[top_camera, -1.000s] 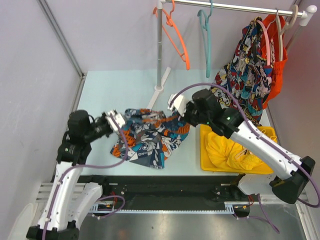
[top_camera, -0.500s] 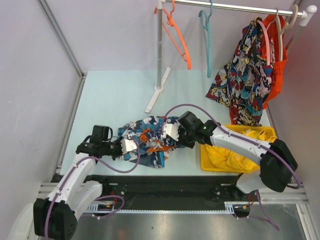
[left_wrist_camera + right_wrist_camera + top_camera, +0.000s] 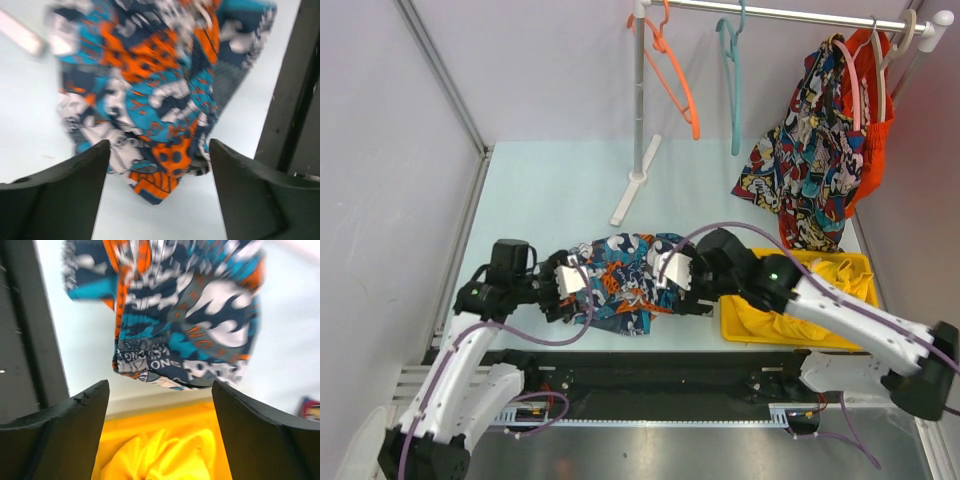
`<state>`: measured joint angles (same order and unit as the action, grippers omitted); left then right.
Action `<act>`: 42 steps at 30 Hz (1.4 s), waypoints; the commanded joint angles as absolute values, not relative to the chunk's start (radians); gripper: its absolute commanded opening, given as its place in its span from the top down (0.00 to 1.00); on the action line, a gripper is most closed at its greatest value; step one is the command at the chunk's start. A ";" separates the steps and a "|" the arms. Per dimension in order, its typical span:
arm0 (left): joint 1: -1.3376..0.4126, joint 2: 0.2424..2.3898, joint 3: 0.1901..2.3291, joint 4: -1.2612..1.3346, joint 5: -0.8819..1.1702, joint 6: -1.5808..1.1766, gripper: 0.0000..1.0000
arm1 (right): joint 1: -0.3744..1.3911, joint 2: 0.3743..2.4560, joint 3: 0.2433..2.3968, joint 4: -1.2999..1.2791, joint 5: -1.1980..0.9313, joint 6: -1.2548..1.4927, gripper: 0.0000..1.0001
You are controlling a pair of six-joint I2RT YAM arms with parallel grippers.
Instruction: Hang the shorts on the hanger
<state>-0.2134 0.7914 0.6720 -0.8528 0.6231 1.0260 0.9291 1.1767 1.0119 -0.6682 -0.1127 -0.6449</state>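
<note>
The shorts, in a navy, teal, orange and white print, lie bunched on the table near its front edge. My left gripper sits at their left end, open, and the cloth's orange corner lies free just ahead of its fingers. At the right end of the shorts my right gripper is open too, with nothing between its fingers. The teal hanger hangs empty on the rail at the back.
An orange hanger hangs left of the teal one, beside the rack's upright pole. Comic-print shorts hang on a pink hanger at the right. A yellow tray with a yellow garment sits under my right gripper.
Both grippers came down and toward the front edge with the shorts, then opened and let them go. The shorts now lie more bunched between them.
</note>
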 commanded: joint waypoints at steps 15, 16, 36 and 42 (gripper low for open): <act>-0.218 0.709 1.026 -0.661 0.699 0.448 0.00 | 0.571 1.167 1.741 -0.574 0.065 -0.068 0.14; -0.218 0.706 1.023 -0.651 0.703 0.442 0.00 | 0.555 1.189 1.768 -0.568 0.104 -0.061 0.14; -0.218 0.624 0.922 -0.531 0.614 0.397 0.00 | 0.330 1.710 2.249 -0.646 0.083 0.029 0.25; -0.218 0.623 0.911 -0.517 0.607 0.397 0.00 | 0.328 1.712 2.209 -0.635 0.135 0.002 0.51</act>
<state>-0.2138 0.6315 0.9184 -0.5480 0.6189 0.4095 0.3305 1.7245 2.1883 -0.6724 0.1036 0.0113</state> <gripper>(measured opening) 0.996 0.606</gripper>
